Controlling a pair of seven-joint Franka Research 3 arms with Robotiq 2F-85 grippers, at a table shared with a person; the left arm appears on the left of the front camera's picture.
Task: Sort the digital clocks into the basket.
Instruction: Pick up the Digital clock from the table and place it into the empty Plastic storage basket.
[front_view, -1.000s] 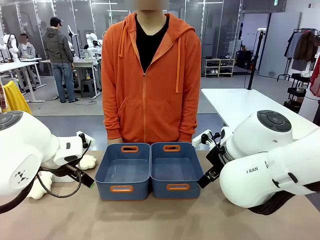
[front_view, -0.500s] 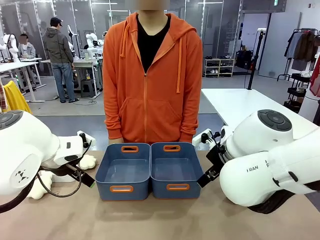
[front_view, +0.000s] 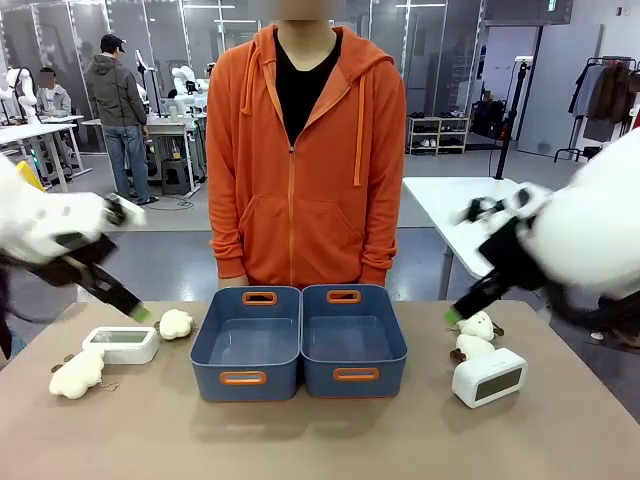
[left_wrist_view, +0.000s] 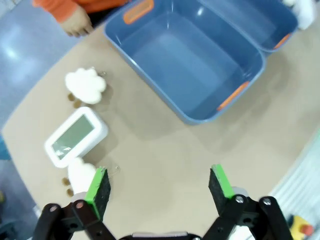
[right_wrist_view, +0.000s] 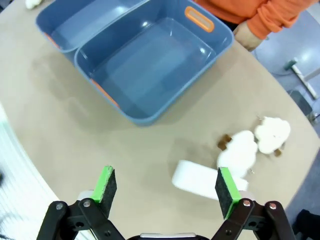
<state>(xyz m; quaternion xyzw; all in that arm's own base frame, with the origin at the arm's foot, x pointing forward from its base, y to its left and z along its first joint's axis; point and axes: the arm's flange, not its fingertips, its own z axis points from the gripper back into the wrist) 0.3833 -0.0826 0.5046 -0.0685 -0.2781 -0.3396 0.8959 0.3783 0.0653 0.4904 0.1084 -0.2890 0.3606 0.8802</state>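
Two identical blue baskets with orange handle slots stand side by side at the table's middle, the left basket (front_view: 247, 342) (left_wrist_view: 186, 56) and the right basket (front_view: 353, 340) (right_wrist_view: 152, 65), both empty. One white digital clock (front_view: 121, 344) (left_wrist_view: 76, 136) lies screen-up at the left. The other digital clock (front_view: 489, 377) (right_wrist_view: 202, 180) stands at the right. My left gripper (front_view: 138, 313) (left_wrist_view: 159, 184) hovers open above the table near the left clock. Above the right clock, my right gripper (front_view: 453, 314) (right_wrist_view: 165, 185) hangs open. Neither holds anything.
Cream plush toys lie about: one (front_view: 78, 373) at the front left, one (front_view: 176, 323) (left_wrist_view: 86, 85) beside the left basket, and a pair (front_view: 476, 335) (right_wrist_view: 240, 150) behind the right clock. A person in an orange hoodie (front_view: 300, 150) stands at the far edge, hands (right_wrist_view: 247, 36) low.
Both arms have lifted up and swung outward from low beside the baskets, uncovering the clocks and plush toys. Both grippers stay open.
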